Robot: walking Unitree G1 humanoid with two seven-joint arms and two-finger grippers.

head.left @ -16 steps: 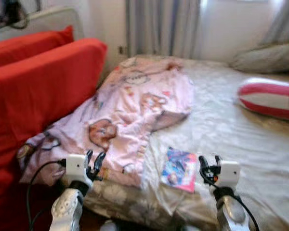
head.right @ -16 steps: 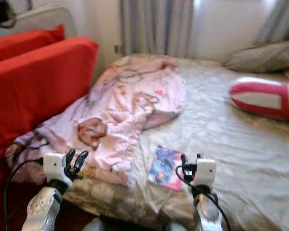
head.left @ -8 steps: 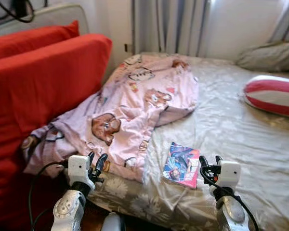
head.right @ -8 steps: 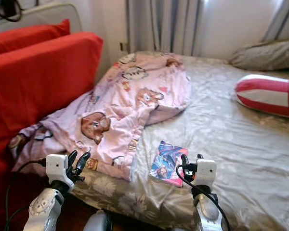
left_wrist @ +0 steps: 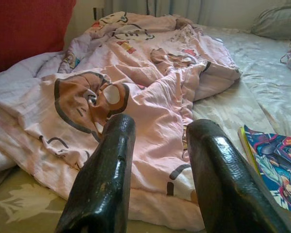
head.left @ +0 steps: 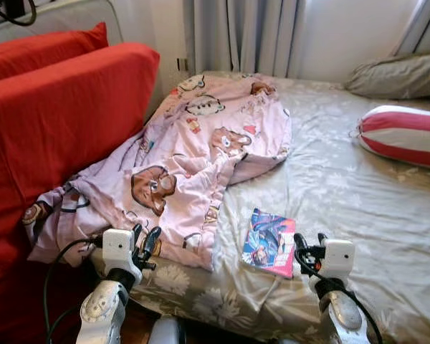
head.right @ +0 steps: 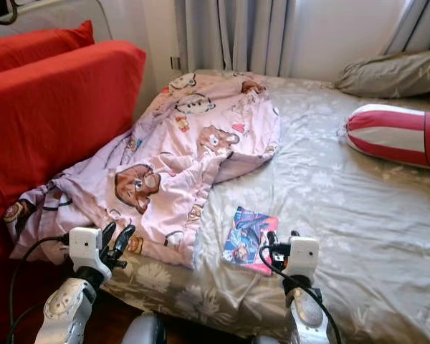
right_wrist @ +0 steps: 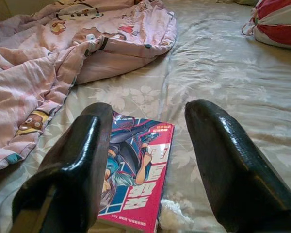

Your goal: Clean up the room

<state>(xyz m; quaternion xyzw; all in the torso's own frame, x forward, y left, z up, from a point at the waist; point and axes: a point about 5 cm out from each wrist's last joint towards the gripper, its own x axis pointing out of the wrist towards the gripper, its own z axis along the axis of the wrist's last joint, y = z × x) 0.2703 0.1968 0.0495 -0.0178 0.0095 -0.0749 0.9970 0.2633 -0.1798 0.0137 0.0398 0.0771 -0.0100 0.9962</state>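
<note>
**Book sits nearest our right claw**

Bedroom ahead: on the bed (head.left: pixel 358 193), a book (head.left: pixel 269 242) lies just left of our right gripper (head.left: pixel 309 249), its long side pointing away. Both grippers, left (head.left: pixel 144 242) included, hang released.

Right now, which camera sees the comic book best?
The right wrist view: the comic book lies large between the open right gripper fingers. Both eye views show it small on the bed; the left wrist view catches a corner.
</note>
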